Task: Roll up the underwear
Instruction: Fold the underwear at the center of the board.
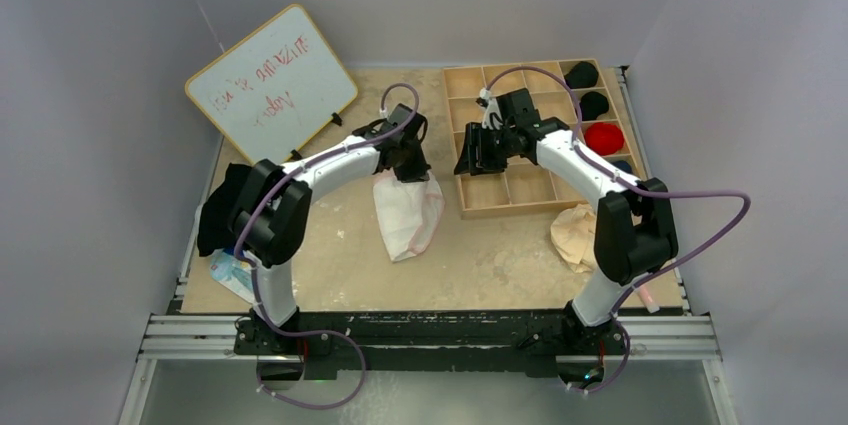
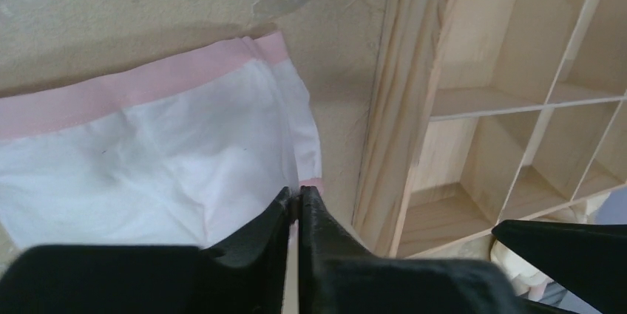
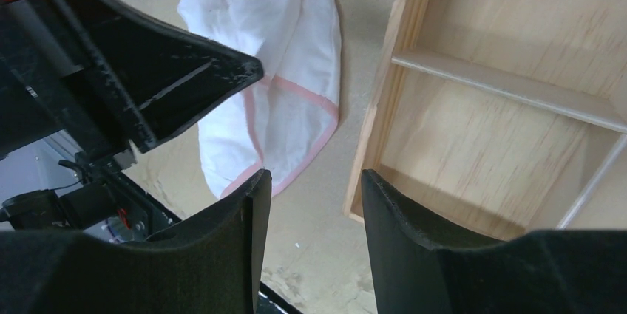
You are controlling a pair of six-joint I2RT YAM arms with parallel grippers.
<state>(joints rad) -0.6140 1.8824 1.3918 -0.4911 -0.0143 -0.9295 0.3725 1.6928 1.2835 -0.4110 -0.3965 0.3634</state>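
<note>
Near the middle of the surface [image 1: 330, 245], the white, pink-trimmed underwear [image 1: 408, 215] lies just left of the wooden tray [image 1: 520, 209]. The left pincer [image 1: 412, 173] hovers almost closed above the underwear, holding nothing. The right pincer [image 1: 472, 163] hovers about half open over the tray's left rim, holding nothing.
</note>
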